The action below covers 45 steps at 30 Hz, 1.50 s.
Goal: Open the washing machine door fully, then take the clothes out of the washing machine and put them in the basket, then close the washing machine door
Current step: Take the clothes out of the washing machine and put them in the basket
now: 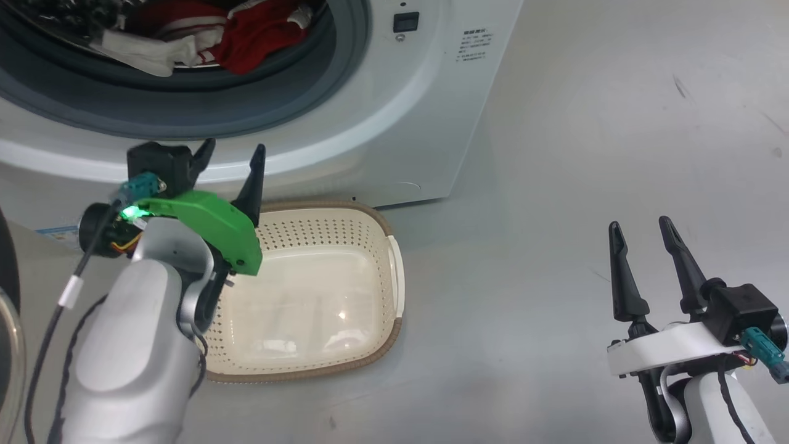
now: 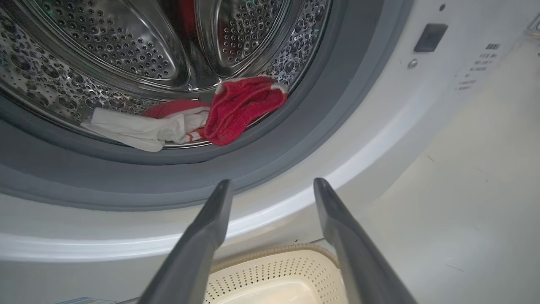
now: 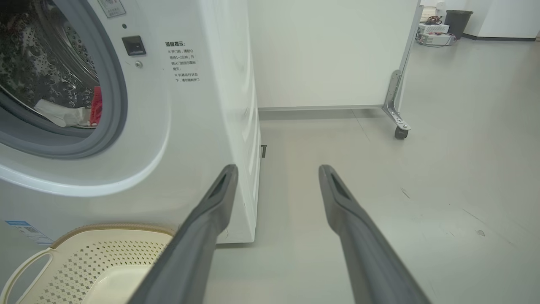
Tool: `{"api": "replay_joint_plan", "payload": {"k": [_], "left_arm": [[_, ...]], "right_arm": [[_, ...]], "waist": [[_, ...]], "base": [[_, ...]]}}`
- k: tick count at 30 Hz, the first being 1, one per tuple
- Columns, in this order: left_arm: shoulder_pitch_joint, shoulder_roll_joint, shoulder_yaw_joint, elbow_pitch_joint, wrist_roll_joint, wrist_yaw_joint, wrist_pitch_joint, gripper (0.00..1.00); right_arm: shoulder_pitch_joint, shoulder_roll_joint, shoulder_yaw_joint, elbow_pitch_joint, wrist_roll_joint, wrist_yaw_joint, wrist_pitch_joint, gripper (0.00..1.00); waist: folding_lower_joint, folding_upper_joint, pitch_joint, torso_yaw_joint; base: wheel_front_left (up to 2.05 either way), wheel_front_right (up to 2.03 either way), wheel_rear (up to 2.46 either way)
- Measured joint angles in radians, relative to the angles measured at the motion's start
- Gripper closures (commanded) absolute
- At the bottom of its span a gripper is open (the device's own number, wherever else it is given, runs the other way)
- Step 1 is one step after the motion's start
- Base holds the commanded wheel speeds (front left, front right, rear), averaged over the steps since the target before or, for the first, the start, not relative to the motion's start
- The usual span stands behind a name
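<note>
The washing machine (image 1: 400, 123) stood with its round opening uncovered. A sliver of the glossy black washing machine door (image 1: 6, 265) showed at the far left edge of the head view, swung clear of that opening. The clothes (image 2: 236, 105) lay at the bottom front of the perforated steel drum (image 2: 105, 46), just behind the grey rubber ring (image 2: 295, 139). A red garment with white trim sat on the right, touching a crumpled white piece on its left, with red-and-white striped fabric between them.

The basket (image 1: 320, 231) sat empty on the pale floor (image 1: 585, 154), directly in front of the machine's base, with its brown rim close to the white front panel. A small blue sticker (image 1: 58, 232) showed low on that panel, to the left of the basket.

The left gripper (image 1: 235, 147) hovered over the basket's far left corner, just below the lip of the opening. Its two dark fingers were spread apart, held nothing and pointed toward the drum. The right gripper (image 1: 639, 223) hung over bare floor, well to the right of both basket and machine, its fingers likewise parted and empty
</note>
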Motion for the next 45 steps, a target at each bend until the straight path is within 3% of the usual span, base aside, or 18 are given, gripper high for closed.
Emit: {"api": "replay_joint_plan", "payload": {"k": [8, 20, 31, 35, 37, 38, 45], "left_arm": [[-0.184, 0.056, 0.046, 0.073, -0.001, 0.0, 0.089, 0.0], [-0.411, 0.201, 0.081, 0.18, 0.036, 0.0, 0.191, 0.0], [-0.513, 0.251, 0.1, 0.255, 0.061, 0.002, 0.243, 0.0], [-0.532, 0.256, 0.114, 0.284, 0.066, 0.022, 0.231, 0.0], [-0.541, 0.26, 0.115, 0.292, 0.075, 0.03, 0.224, 0.76], [-0.549, 0.261, 0.115, 0.299, 0.082, 0.037, 0.222, 1.0], [-0.559, 0.253, 0.103, 0.34, 0.092, 0.045, 0.187, 1.0]], "right_arm": [[-0.037, 0.009, 0.02, -0.001, 0.016, 0.009, 0.0, 0.0], [-0.113, 0.024, 0.077, 0.021, 0.061, 0.02, -0.003, 0.0], [-0.133, 0.029, 0.087, 0.043, 0.086, 0.02, -0.006, 0.0], [-0.147, 0.03, 0.088, 0.054, 0.094, 0.019, -0.006, 0.0], [-0.149, 0.031, 0.088, 0.054, 0.095, 0.019, -0.006, 0.0], [-0.151, 0.031, 0.088, 0.054, 0.095, 0.019, -0.006, 0.0], [-0.178, 0.031, 0.078, 0.045, 0.102, 0.016, -0.007, 0.0]], "waist": [[0.0, 0.0, 0.071, -0.066], [0.0001, 0.0, 0.203, -0.2], [0.0001, 0.0, 0.288, -0.288], [0.0, 0.0, 0.313, -0.31], [0.0, 0.0, 0.321, -0.318], [0.0, 0.0, 0.324, -0.32], [0.0, 0.0, 0.327, -0.317]], "base": [[0.0, 0.0, 0.0], [0.0, 0.0, 0.0], [0.0, 0.0, 0.0], [0.0, 0.0, 0.0], [0.0, 0.0, 0.0], [0.0, 0.0, 0.0], [0.0, 0.0, 0.0]]}}
